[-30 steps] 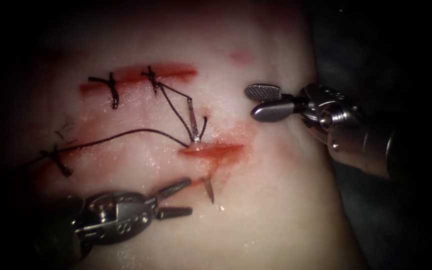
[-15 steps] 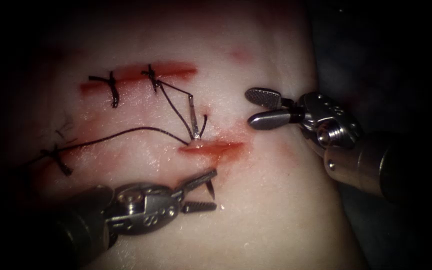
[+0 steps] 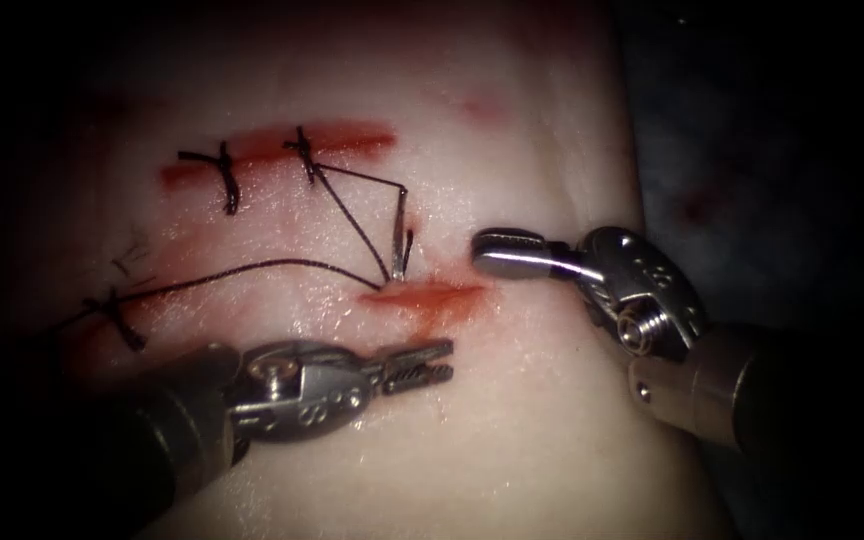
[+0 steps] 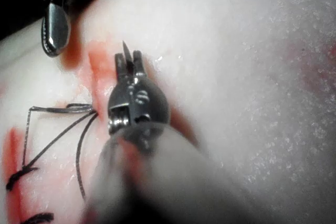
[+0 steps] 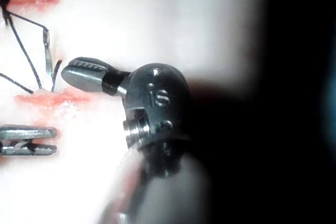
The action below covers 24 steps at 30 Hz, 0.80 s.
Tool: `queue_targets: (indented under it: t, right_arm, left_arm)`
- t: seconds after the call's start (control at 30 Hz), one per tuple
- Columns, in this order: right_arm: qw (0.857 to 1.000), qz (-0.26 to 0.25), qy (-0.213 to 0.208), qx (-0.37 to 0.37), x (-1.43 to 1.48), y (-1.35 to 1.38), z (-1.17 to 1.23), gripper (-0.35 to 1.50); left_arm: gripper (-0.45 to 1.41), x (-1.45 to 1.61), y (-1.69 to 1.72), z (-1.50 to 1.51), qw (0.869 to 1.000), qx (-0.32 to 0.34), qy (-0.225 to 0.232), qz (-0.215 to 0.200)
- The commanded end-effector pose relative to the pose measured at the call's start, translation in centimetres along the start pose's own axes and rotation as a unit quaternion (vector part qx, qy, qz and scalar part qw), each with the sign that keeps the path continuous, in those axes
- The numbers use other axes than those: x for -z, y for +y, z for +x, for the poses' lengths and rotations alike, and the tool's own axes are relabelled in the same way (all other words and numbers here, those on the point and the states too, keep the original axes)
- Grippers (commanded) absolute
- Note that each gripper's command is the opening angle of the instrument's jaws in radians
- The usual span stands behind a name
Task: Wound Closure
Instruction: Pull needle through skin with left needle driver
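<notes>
The open cut (image 3: 422,297) lies across the tissue (image 3: 552,420), wet with red fluid. The curved needle (image 3: 398,238) is in the tissue: its tail stands up on the far side of the cut, and its body runs under the cut. On the near side my left tool (image 3: 447,361) is shut on the needle's tip (image 4: 126,48), which pokes out past the jaws. Dark thread (image 3: 252,268) runs from the tail toward the left. My right tool (image 3: 482,250) is shut on nothing, lying on the tissue just right of the needle's tail (image 5: 48,59).
Three tied stitches (image 3: 224,180) (image 3: 302,160) (image 3: 117,320) sit to the left along older red lines. The tissue's edge (image 3: 642,200) drops to dark cloth on the right, where the right shaft (image 3: 712,390) comes in. The left shaft (image 3: 152,430) crosses the lower left.
My left tool slid right and its jaws closed on the needle tip below the cut. My right tool moved left and down and shut. The needle's tail swung more upright.
</notes>
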Motion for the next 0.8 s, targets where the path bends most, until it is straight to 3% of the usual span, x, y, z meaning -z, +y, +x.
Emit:
queue_targets:
  t: [0.03, 0.1, 0.17, 0.2, 0.3, 0.43, 0.47, 0.5, 0.6, 0.67, 0.7, 0.8]
  right_arm:
    - [1.000, 0.009, -0.009, 0.014, -0.03, -0.02, -0.09, -0.35]
    - [0.999, 0.025, -0.021, 0.033, -0.02, -0.08, -0.10, -0.35]
    - [0.998, 0.044, -0.025, 0.045, 0.00, -0.17, -0.12, -0.35]
    - [0.998, 0.044, -0.025, 0.045, 0.00, -0.17, -0.12, -0.35]
    - [0.994, 0.065, -0.043, 0.080, 0.03, -0.28, -0.22, -0.35]
    - [0.986, 0.083, -0.064, 0.128, 0.06, -0.43, -0.39, -0.35]
    - [0.982, 0.087, -0.079, 0.145, 0.06, -0.48, -0.47, -0.35]
    - [0.982, 0.087, -0.079, 0.145, 0.06, -0.48, -0.47, -0.35]
    - [0.970, 0.096, -0.116, 0.190, 0.01, -0.52, -0.60, -0.35]
    - [0.967, 0.094, -0.124, 0.200, 0.00, -0.51, -0.62, -0.35]
    - [0.964, 0.091, -0.127, 0.216, -0.03, -0.47, -0.63, -0.35]
    - [0.962, 0.085, -0.127, 0.225, -0.03, -0.45, -0.62, -0.35]
  left_arm:
    - [-0.45, -0.06, 0.00, -0.01, 1.000, 0.017, 0.005, -0.003]
    - [-0.45, -0.04, 0.02, 0.01, 0.999, 0.042, 0.012, -0.006]
    - [-0.45, -0.01, 0.05, 0.11, 0.990, 0.126, 0.054, -0.018]
    - [-0.45, -0.01, 0.05, 0.11, 0.990, 0.126, 0.054, -0.018]
    - [-0.45, 0.05, 0.06, 0.21, 0.966, 0.227, 0.115, -0.037]
    - [-0.45, 0.12, 0.06, 0.30, 0.945, 0.281, 0.154, -0.059]
    - [-0.45, 0.16, 0.07, 0.34, 0.931, 0.311, 0.175, -0.073]
    - [-0.45, 0.16, 0.07, 0.34, 0.931, 0.311, 0.175, -0.073]
    - [-0.45, 0.23, 0.08, 0.42, 0.910, 0.350, 0.201, -0.095]
    - [-0.45, 0.25, 0.09, 0.44, 0.905, 0.360, 0.204, -0.100]
    - [-0.45, 0.31, 0.12, 0.50, 0.885, 0.398, 0.215, -0.115]
    - [-0.45, 0.34, 0.14, 0.54, 0.873, 0.417, 0.218, -0.125]
